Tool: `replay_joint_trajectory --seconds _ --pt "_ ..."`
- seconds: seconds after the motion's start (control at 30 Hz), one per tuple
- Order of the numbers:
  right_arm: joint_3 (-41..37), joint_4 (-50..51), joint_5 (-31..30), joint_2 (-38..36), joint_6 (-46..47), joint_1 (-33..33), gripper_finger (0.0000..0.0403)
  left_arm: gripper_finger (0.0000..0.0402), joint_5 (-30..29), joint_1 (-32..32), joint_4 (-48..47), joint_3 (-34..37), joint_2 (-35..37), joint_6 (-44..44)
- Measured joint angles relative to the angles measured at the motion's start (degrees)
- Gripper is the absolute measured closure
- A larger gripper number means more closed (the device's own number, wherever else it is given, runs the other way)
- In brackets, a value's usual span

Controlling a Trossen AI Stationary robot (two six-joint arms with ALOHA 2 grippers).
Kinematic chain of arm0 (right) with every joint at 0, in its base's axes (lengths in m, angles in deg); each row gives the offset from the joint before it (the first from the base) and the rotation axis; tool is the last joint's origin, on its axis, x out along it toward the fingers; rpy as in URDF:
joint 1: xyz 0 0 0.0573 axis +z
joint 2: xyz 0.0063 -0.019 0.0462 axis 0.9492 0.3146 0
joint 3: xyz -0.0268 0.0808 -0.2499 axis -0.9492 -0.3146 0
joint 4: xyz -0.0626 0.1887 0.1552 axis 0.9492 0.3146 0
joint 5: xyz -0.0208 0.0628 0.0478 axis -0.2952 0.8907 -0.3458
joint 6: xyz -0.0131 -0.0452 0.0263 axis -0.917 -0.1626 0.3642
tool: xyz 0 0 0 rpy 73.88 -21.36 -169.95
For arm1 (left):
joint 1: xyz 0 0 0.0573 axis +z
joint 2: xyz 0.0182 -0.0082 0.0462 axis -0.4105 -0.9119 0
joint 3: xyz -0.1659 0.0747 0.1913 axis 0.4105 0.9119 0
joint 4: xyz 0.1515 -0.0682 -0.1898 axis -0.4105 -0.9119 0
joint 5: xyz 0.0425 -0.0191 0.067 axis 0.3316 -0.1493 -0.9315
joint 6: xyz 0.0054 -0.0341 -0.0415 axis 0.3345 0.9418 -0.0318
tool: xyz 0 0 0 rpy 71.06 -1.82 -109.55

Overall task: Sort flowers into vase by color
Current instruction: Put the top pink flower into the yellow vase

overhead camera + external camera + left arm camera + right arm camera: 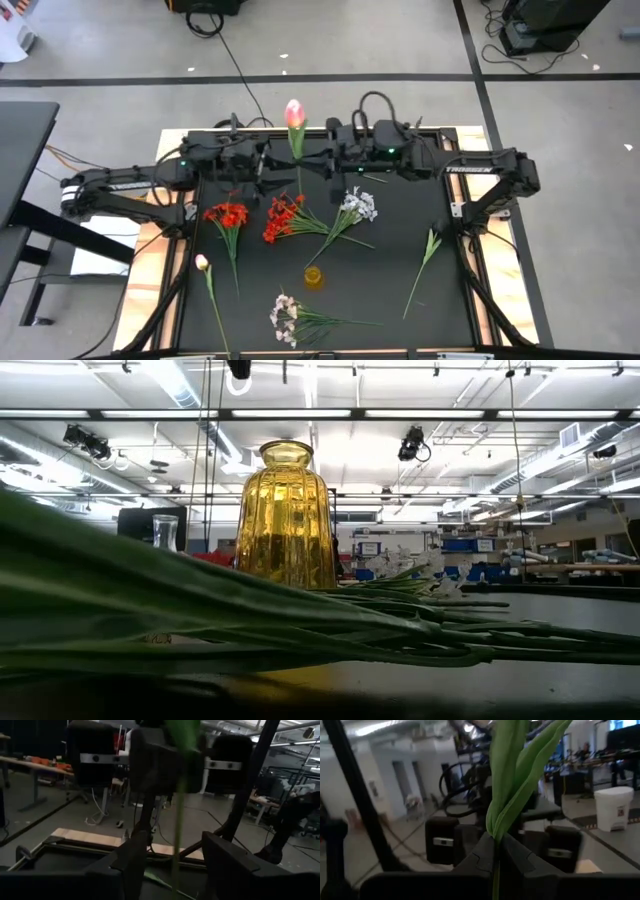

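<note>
The name TROSSEN shows on the right arm. The right hand (pixel 318 158) is clamped on a pink tulip (pixel 294 114) (blossom just beyond it); the left hand (pixel 272 165) stands parted beside the stem. Nearer lie two red clusters (pixel 228 214), two white sprays (pixel 357 205) and another tulip (pixel 202 262).

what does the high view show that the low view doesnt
Only the high view: both arms at the table's far edge, a pink tulip between the left gripper and right gripper, red flowers, a leafy stem.
Only the low view: the room's ceiling lights, a small clear vase.
Both: the yellow vase, white-lilac sprays.
</note>
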Motion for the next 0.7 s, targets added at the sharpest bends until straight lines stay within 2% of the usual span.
replay_joint_trajectory --seconds 0.23,0.37,0.57,0.7 --pt "3.2 3.0 2.1 2.4 -0.5 -0.1 0.0378 0.0243 0.0 0.0 2.4 0.0 -3.6 -0.2" --pt "3.3 3.2 2.1 1.5 -0.5 -0.6 0.0378 0.0286 0.0 0.0 2.9 0.0 -4.1 -2.1" --pt "3.3 4.3 2.1 1.3 -0.5 -0.8 0.0376 0.0376 0.5 0.0 3.0 0.0 -4.1 -3.4" --pt "3.3 5.1 0.0 1.3 -0.5 -0.8 0.0358 0.0390 1.5 0.0 2.8 0.0 -4.1 -3.4"
